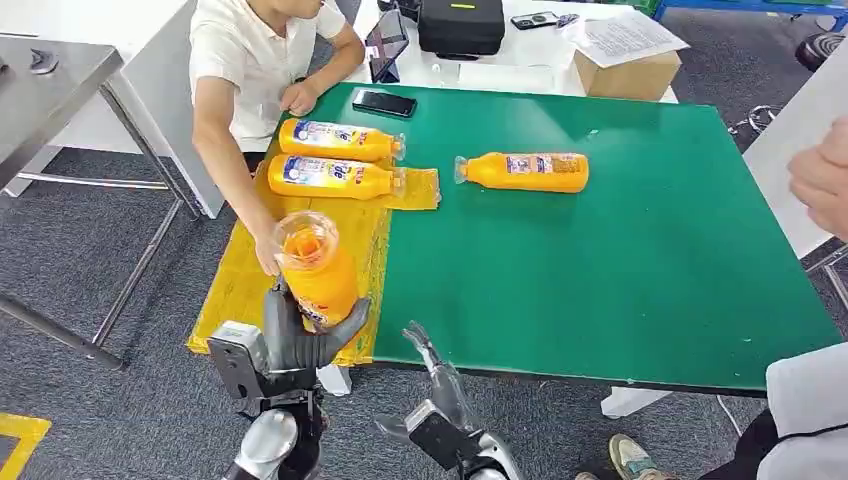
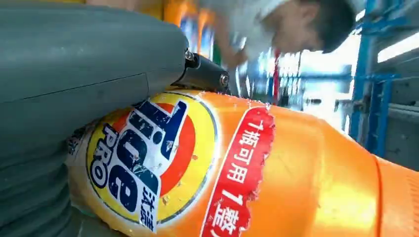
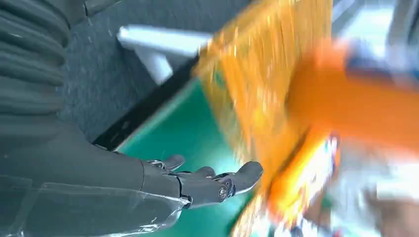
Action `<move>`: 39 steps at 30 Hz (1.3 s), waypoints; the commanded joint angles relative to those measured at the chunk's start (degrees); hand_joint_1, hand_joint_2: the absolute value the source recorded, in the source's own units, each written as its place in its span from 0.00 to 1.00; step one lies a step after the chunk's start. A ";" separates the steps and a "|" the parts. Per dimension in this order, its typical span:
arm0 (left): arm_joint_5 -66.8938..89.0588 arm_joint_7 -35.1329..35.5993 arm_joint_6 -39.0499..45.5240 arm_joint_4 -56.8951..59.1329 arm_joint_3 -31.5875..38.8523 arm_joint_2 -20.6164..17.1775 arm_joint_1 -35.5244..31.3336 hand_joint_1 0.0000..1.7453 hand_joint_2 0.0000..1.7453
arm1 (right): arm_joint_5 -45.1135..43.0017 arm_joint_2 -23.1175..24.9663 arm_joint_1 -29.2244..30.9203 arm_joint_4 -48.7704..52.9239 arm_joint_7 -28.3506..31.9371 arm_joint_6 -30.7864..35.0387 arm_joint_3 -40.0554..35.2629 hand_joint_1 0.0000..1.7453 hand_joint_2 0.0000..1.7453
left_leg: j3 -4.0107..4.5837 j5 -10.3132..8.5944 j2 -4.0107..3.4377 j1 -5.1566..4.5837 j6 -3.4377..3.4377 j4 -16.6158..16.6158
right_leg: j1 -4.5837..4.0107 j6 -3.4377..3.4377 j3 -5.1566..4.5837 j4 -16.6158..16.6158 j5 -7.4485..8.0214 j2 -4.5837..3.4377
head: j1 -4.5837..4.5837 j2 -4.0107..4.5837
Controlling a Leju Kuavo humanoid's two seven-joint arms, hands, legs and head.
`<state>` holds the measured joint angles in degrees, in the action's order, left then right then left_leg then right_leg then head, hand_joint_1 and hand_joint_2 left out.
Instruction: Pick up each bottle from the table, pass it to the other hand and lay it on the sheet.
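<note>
My left hand [image 1: 300, 335] grips an orange bottle [image 1: 315, 270] around its lower body, holding it over the near part of the yellow sheet [image 1: 240, 285], its clear round end turned up toward my head camera. A seated person's hand [image 1: 268, 255] touches that bottle from behind, and the bottle hides only its fingertips. In my left wrist view the bottle's label [image 2: 148, 163] is close against my grey fingers, and the thumb on its far side is hidden.

My right hand [image 1: 432, 365] holds nothing; its fingers are apart and stretched out at the near edge of the green surface [image 1: 620, 270]. Its wrist view is badly blurred: I can make out the fingers [image 3: 217, 180] over green, with the yellow sheet and an orange shape beyond, but no detail.

Two more bottles [image 1: 340, 140] [image 1: 333, 176] lie side by side on the far part of the sheet, caps toward my right. A fourth bottle [image 1: 525, 171] lies on the bare green, well apart from both hands. A phone [image 1: 384, 102] rests near the far edge.
</note>
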<state>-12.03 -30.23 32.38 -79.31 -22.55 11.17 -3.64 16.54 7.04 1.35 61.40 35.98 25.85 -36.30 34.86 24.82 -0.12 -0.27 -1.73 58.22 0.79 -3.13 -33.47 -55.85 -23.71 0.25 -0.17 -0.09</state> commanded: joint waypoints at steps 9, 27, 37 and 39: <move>46.73 11.93 2.01 14.14 12.05 -9.33 0.08 1.00 1.00 | -10.82 0.06 -7.91 27.94 4.02 8.89 6.47 0.00 1.00 | -0.25 0.09 -0.19 0.02 0.15 -0.07 | -0.01 0.17 0.13 -0.03 -0.09 -0.14 | -0.02 0.00; 60.88 11.75 -5.54 41.90 5.26 -3.56 -17.69 1.00 1.00 | -15.27 2.54 -6.52 24.39 4.02 1.83 6.86 0.00 1.00 | -0.13 -0.31 0.45 0.06 0.15 -0.07 | -0.05 0.17 0.06 0.05 0.03 0.45 | 0.00 0.00; 65.99 14.58 -14.01 49.56 -0.17 -5.34 -21.18 0.83 1.00 | -15.29 3.74 -6.22 22.08 4.02 -4.73 7.80 0.00 1.00 | -0.37 -0.30 0.26 0.12 0.36 -0.13 | -0.10 0.46 0.37 0.03 0.07 0.24 | 0.00 0.00; 64.42 16.62 -16.77 52.10 1.17 -4.32 -23.32 0.29 1.00 | -15.06 3.86 -5.79 21.51 4.02 -4.60 8.12 0.00 1.00 | -0.40 -0.39 0.26 0.09 0.27 -0.13 | -0.08 0.35 0.45 0.05 0.17 0.28 | -0.02 0.00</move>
<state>53.28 -16.90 23.16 -41.33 -18.35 6.93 -21.52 0.70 10.47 -5.93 86.60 40.09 23.36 -30.10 34.54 24.44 0.25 -0.26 -1.65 58.19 0.79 -2.95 -33.07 -55.87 -23.60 0.69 -0.20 -0.09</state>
